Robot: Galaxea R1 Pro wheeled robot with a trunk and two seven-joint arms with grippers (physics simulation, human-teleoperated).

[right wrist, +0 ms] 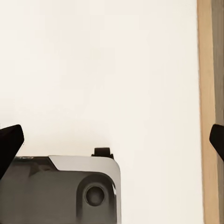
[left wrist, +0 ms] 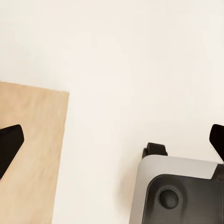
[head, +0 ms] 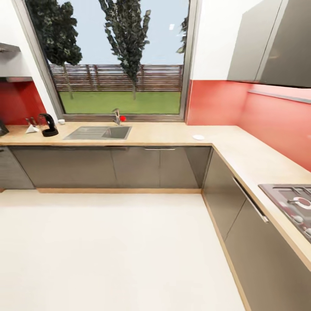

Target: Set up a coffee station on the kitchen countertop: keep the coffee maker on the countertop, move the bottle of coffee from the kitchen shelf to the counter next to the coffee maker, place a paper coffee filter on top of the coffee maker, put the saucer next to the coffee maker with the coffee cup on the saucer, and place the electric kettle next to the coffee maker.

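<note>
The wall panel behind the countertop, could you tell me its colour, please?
Red wall panel, clearest in the head view.

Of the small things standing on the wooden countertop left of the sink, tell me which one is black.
The black electric kettle, the tallest piece in that group. Beside it, the little cone-shaped paper filter and the small cup by the window frame are both white.

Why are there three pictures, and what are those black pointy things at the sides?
A robot took them. The big picture is from a camera on its head, looking at a kitchen: a countertop with a sink, a black electric kettle, a small white saucer and a stove. The other two come from cameras on its wrists, pointing down at the floor. The black points are fingertips of its jaws, left gripper and right gripper. Both are open and hold nothing.
</note>
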